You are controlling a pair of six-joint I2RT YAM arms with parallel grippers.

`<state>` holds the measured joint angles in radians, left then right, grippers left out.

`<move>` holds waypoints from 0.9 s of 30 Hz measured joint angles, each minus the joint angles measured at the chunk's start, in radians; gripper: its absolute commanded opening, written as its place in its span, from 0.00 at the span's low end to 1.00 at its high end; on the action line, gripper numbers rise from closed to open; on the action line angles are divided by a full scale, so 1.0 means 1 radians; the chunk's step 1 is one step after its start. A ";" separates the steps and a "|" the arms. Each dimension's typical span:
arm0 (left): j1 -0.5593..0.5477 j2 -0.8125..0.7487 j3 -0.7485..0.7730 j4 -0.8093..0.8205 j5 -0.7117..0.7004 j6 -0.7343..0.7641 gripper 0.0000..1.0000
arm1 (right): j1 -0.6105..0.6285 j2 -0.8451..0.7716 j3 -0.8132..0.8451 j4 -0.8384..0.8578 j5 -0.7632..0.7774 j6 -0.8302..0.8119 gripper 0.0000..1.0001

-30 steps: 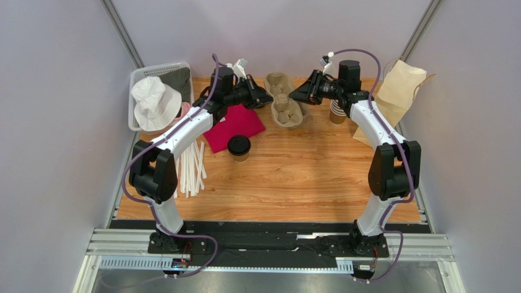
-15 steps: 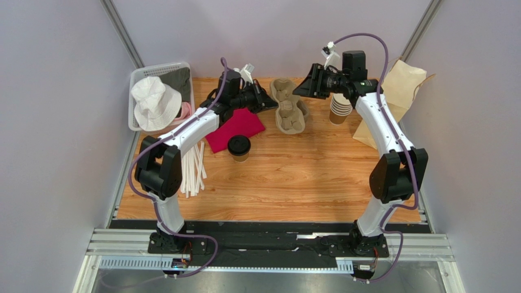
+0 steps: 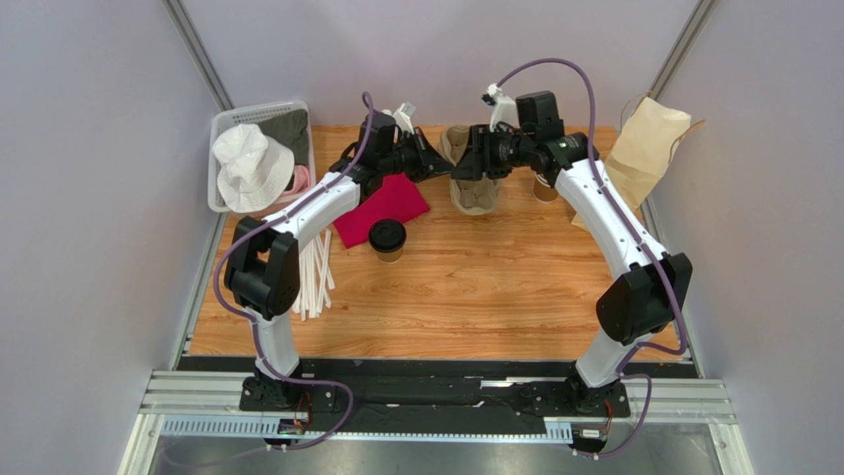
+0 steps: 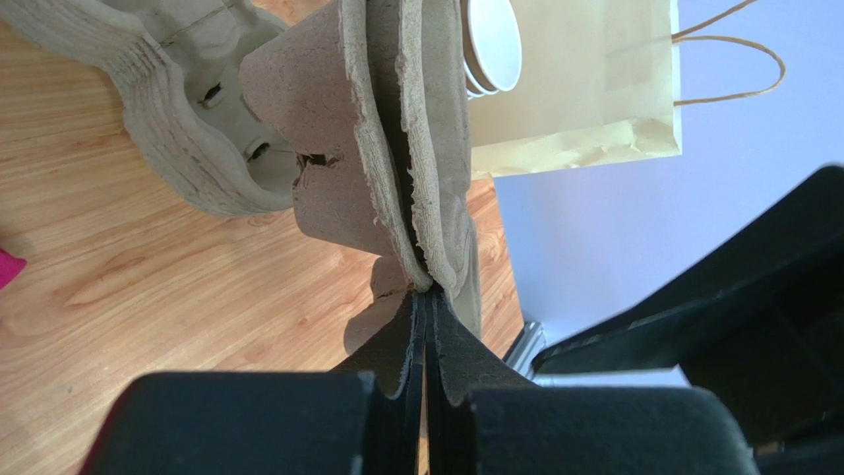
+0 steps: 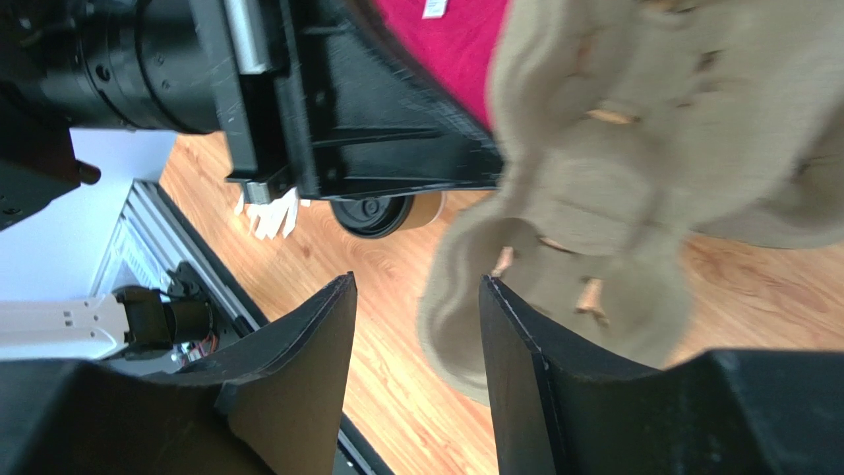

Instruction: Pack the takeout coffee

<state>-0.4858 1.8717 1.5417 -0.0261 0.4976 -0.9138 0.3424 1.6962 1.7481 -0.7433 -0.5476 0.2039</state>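
Clamping carrier [image 4: 332, 188] rim in left claw [image 4: 424, 315], holding right claw [image 5: 416, 302] open beside it; yet to pack coffee [image 3: 387, 238] standing on table [image 3: 485, 287].

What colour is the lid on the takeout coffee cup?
Black; the lid shows best in the top external view.

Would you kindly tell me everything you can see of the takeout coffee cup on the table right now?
The takeout coffee is a small brown kraft paper cup closed with a round black plastic lid. It stands upright on the wooden table, right at the near edge of the magenta cloth; whether they touch is unclear. White straws lie to its left. Nothing grips it.
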 measured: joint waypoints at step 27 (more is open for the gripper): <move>-0.021 0.000 0.004 -0.015 -0.014 0.003 0.00 | 0.087 0.070 -0.001 -0.025 0.232 0.095 0.25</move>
<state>-0.5072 1.8717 1.5459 -0.0414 0.4839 -0.9104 0.4297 1.7660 1.7473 -0.7681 -0.3161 0.2989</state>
